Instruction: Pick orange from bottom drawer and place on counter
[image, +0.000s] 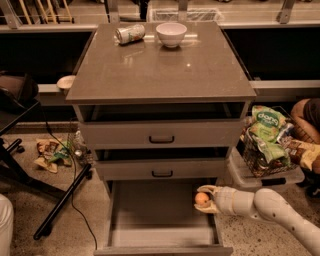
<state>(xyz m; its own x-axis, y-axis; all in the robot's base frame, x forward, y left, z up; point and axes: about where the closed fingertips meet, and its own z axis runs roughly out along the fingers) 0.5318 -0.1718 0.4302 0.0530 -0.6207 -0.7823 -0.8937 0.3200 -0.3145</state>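
Note:
The orange (201, 198) is small and round and sits between the fingers of my gripper (204, 199), which is shut on it. The gripper holds it above the right side of the open bottom drawer (160, 215), whose wide grey floor lies bare below. My pale arm (270, 210) reaches in from the lower right. The counter (165, 70) is the glossy grey-brown top of the cabinet, well above the gripper.
A white bowl (171, 34) and a tipped can (130, 34) lie at the back of the counter. Two shallower drawers with black handles (161, 139) sit above. A basket of snack bags (267, 145) stands at right. A black stand leg (60, 200) and litter lie at left.

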